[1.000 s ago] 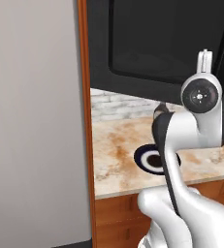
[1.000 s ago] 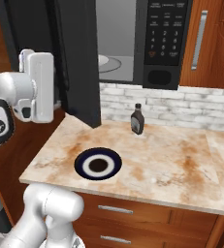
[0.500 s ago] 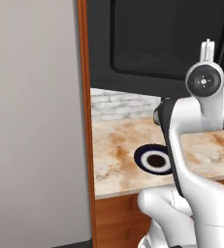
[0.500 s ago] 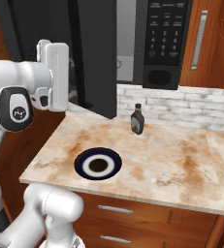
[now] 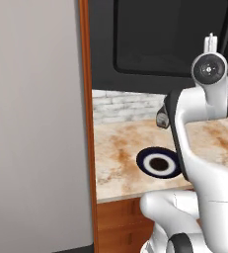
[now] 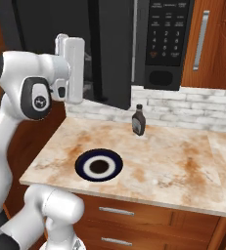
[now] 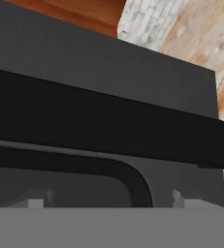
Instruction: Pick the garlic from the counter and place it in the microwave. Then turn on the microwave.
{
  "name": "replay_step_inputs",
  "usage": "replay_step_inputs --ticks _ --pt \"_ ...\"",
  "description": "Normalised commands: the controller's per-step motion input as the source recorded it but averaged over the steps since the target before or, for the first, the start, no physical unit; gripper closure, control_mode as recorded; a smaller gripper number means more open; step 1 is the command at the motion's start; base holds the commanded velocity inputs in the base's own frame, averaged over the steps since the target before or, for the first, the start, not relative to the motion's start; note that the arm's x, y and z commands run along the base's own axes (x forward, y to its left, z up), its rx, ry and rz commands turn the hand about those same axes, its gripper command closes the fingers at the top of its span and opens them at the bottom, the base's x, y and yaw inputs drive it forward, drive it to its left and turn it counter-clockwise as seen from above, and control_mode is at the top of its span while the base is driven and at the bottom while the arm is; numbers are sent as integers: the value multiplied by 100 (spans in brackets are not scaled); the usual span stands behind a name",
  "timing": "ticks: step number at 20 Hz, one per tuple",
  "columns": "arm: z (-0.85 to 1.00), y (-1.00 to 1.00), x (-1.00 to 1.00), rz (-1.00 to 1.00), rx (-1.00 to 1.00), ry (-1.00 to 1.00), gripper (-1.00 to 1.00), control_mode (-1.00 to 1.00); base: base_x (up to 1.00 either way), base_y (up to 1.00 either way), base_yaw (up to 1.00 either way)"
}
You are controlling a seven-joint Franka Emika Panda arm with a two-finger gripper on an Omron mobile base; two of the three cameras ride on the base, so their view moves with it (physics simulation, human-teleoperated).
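The microwave (image 6: 134, 49) is a big glossy black box with its door (image 6: 112, 53) swung open toward the arm and a keypad panel (image 6: 166, 34) at about 1 o'clock in the right base view; up close, the door is smooth dark slab with a rounded window edge. Below it, the counter (image 6: 173, 166) is beige marble-look stone with rusty veins, holding a round navy-and-white plate (image 6: 99, 165) and a small dark bottle (image 6: 138, 120) by the white brick wall (image 6: 183, 105). Garlic: can't spot it, and the gripper isn't clearly visible, though its jaws seem spread wide with nothing in them.
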Motion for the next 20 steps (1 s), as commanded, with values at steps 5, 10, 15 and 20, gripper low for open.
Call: replay_step_inputs --ticks 5,10,15,20 --pt "0 -26 46 2 1 6 -100 -100 0 0 0" --pt "0 -24 46 3 2 5 -100 -100 0 0 0" --pt "0 -18 36 6 1 1 -100 -100 0 0 0" --pt "0 -16 30 7 0 0 -100 -100 0 0 0"
